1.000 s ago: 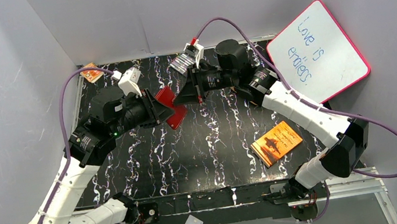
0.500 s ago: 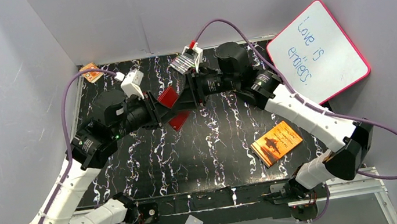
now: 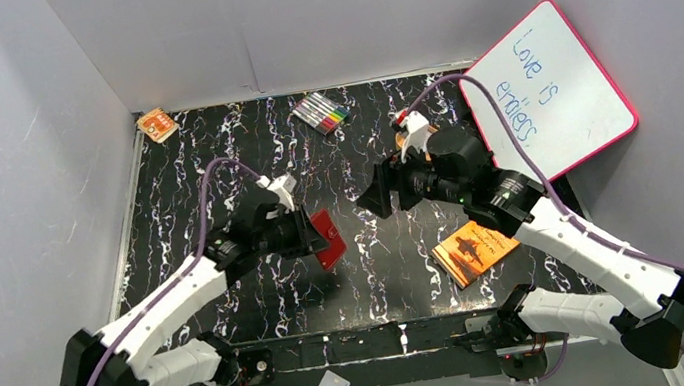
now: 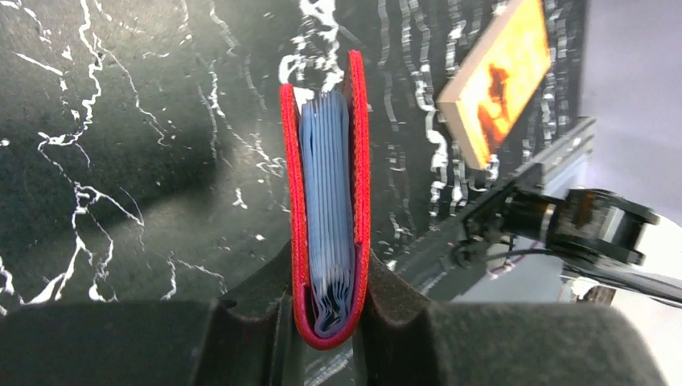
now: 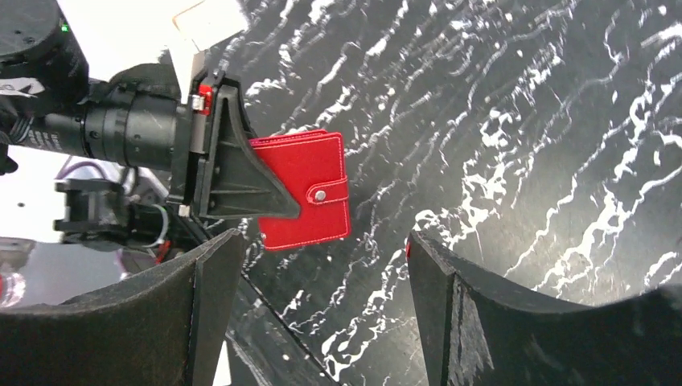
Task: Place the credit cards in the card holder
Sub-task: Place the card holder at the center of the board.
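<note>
The left gripper [image 4: 328, 312] clamps the red card holder [image 5: 301, 173]: folded shut, red stitching, silver-studded tab [image 5: 330, 193], pale blue layers [image 4: 327, 185] between its covers. The right gripper [image 5: 326, 249] gapes empty.

The black surface [image 3: 242, 156] is veined with white like marble, and an orange booklet [image 3: 476, 246] with a dark silhouette picture lies flat near its right edge, toward the near side. A pack of coloured markers [image 3: 323, 112] lies close to the middle of the far edge, while a small orange packet [image 3: 156, 125] sits in the far left corner. At the far right corner a whiteboard [image 3: 546, 89] with a pink-red frame stands tilted, with blue handwriting on it beginning "Love is".
</note>
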`<move>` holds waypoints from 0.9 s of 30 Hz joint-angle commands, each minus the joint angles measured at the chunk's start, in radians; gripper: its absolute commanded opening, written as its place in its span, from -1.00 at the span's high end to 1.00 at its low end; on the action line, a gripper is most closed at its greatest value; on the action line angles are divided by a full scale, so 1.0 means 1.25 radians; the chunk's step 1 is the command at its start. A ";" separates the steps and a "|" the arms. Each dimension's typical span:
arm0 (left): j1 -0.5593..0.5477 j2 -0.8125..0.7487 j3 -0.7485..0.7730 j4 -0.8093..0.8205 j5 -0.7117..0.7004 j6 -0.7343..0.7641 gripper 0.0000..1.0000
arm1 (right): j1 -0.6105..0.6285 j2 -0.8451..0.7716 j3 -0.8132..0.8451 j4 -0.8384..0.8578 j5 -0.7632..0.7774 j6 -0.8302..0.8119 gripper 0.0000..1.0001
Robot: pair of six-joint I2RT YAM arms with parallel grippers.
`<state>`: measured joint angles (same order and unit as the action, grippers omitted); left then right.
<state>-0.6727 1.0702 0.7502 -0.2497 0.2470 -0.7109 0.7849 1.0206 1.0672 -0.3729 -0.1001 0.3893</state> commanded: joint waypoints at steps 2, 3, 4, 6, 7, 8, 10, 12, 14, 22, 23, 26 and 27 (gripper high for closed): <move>0.013 0.162 -0.068 0.169 0.026 -0.006 1.00 | -0.001 -0.048 -0.063 0.037 0.049 0.011 -0.63; 0.016 0.184 -0.076 0.189 0.035 -0.008 1.00 | -0.001 -0.053 -0.070 0.035 0.051 0.011 -0.63; 0.017 0.202 -0.082 0.207 0.040 -0.013 1.00 | -0.002 -0.058 -0.075 0.034 0.052 0.012 -0.63; 0.022 0.234 -0.089 0.235 0.049 -0.018 1.00 | -0.001 -0.066 -0.080 0.030 0.054 0.013 -0.63; 0.024 0.247 -0.091 0.242 0.050 -0.019 1.00 | -0.002 -0.067 -0.081 0.027 0.055 0.013 -0.63; 0.026 0.258 -0.093 0.242 0.048 -0.020 1.00 | -0.002 -0.069 -0.081 0.025 0.056 0.013 -0.63; 0.030 0.275 -0.097 0.237 0.042 -0.018 0.92 | -0.002 -0.070 -0.082 0.024 0.058 0.013 -0.63; 0.033 0.287 -0.104 0.221 0.025 -0.015 0.70 | -0.002 -0.072 -0.084 0.023 0.061 0.013 -0.63; 0.036 0.292 -0.112 0.206 0.007 -0.014 0.36 | -0.001 -0.073 -0.084 0.021 0.066 0.013 -0.63; 0.035 0.178 -0.088 0.010 -0.156 -0.021 -0.59 | -0.002 -0.069 -0.064 0.001 0.138 0.023 -0.74; 0.035 0.152 -0.078 -0.017 -0.178 -0.024 -0.65 | -0.002 -0.064 -0.054 -0.009 0.157 0.028 -0.78; 0.035 0.054 -0.051 -0.094 -0.259 -0.039 -0.69 | -0.002 -0.045 -0.028 -0.047 0.228 0.055 -0.87; 0.036 0.025 -0.043 -0.115 -0.284 -0.039 -0.70 | -0.002 -0.042 -0.022 -0.054 0.253 0.064 -0.89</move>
<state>-0.6308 1.2507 0.6254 -0.2214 0.0620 -0.7532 0.7849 0.9581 0.9680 -0.4229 0.0803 0.4236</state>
